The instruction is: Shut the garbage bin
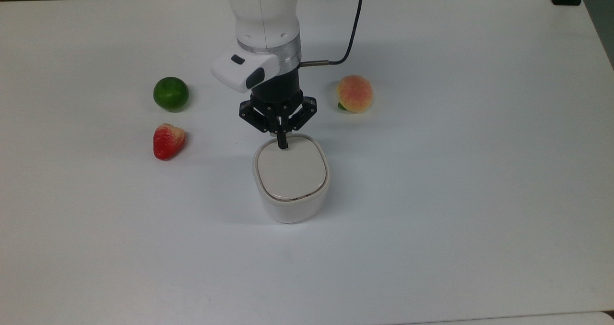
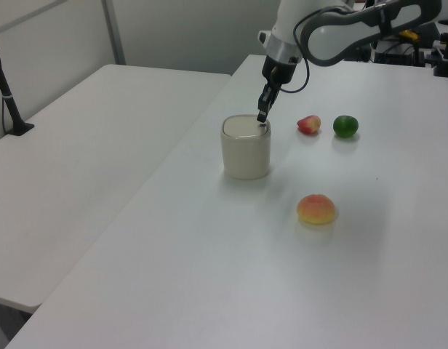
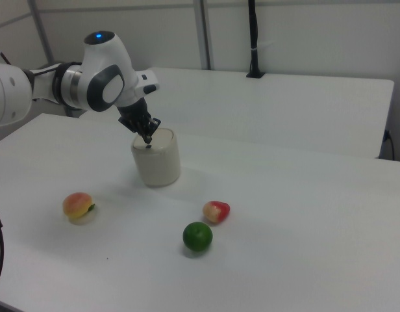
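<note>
The garbage bin [image 1: 291, 181] stands on the surface [image 1: 455, 171] with its lid lying flat, apparently closed, while the tool [image 1: 282, 144], fingers pressed together, points at the lid's rear edge; only withdrawal seems left.

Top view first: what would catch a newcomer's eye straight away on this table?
The white arm's black claw, fingers together, pointing down at the far edge of the garbage bin, whose cream lid lies flat. On the white table around it lie three bright fruits: a lime and a strawberry on the top view's left, and a peach on the top view's right.
</note>
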Controlling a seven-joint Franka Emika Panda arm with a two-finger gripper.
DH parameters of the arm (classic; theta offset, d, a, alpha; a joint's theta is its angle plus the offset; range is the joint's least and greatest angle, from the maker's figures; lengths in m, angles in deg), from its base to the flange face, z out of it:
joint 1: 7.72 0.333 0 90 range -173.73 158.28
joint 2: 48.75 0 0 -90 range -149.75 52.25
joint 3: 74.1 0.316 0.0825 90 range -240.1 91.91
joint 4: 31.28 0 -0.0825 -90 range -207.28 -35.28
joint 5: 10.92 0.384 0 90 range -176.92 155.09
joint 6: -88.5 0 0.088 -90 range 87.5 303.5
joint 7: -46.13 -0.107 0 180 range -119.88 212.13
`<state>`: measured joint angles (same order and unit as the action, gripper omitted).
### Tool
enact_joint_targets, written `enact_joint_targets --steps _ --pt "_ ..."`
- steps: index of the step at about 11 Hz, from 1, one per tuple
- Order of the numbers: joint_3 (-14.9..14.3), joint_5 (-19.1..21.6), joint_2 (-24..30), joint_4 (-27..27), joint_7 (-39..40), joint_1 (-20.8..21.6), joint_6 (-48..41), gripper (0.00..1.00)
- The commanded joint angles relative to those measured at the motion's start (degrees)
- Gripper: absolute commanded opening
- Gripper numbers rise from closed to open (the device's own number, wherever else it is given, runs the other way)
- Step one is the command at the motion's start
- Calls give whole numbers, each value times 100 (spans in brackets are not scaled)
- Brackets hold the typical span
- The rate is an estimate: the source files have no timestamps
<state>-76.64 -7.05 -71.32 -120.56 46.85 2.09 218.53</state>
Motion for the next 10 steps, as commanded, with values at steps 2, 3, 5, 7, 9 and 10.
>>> enact_joint_targets --steps 2,3,5,7,9,10 --pt "-1 27 683 -116 15 -154 -644 0" --pt "-1 53 858 -125 -2 -155 -863 0" --pt "-1 114 1262 -125 -20 -277 -1381 2" --pt "-18 237 1684 -125 -29 -374 -1996 26" --pt "-79 500 2010 -134 -500 -410 -2489 66" --pt "-80 493 2150 -160 -851 -410 -2639 86"
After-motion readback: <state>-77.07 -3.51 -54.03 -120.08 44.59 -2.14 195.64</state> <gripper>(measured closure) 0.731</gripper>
